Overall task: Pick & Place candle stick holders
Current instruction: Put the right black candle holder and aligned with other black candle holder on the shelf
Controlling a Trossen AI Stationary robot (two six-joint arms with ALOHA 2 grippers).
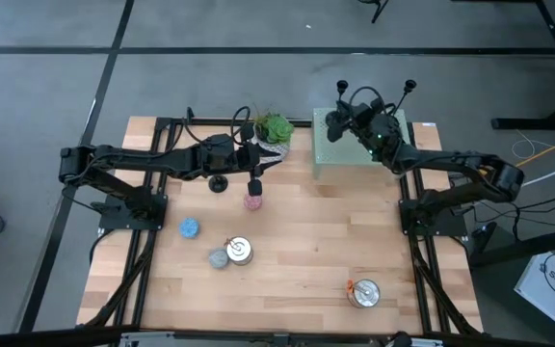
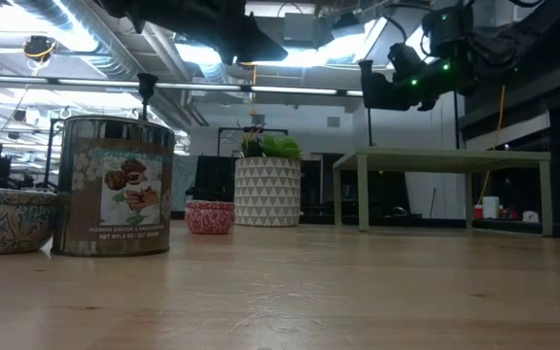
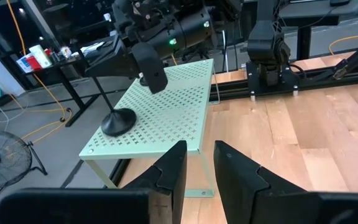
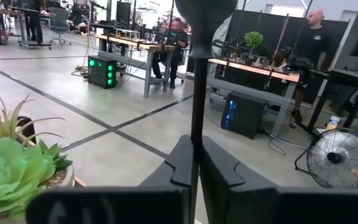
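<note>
A pale wooden table (image 1: 297, 241) fills the middle of the overhead view. At its upper right stands a light green perforated shelf (image 1: 355, 159) on thin legs.

Two dark arms reach in from the frame's left and right edges. The right gripper (image 4: 194, 146) hangs over the upper left corner of the shelf. Its claw is pinched tight on the thin stem of a black candle stick holder (image 3: 118, 121). The left wrist view shows this holder leaning, with its round base on the shelf top near the left corner.

The left gripper (image 3: 199, 149) hovers above the table, left of the shelf, in the upper centre of the overhead view. Its claw is narrow, the fingers slightly apart, with nothing between them.

A green plant in a patterned white pot (image 1: 274, 130) sits at the table's upper edge, between the two grippers. One round silver tin (image 1: 240, 251) lies left of centre and another tin (image 1: 364, 292) lies lower right.

A second candle stick holder (image 1: 220, 181) stands upright on the wood, just below the left arm. Near it are a pink candle (image 1: 252, 200), a blue candle (image 1: 190, 227) and a grey candle (image 1: 218, 258) touching the first tin.

In the right wrist view, people (image 4: 176, 31) appear in the room far beyond the table.
</note>
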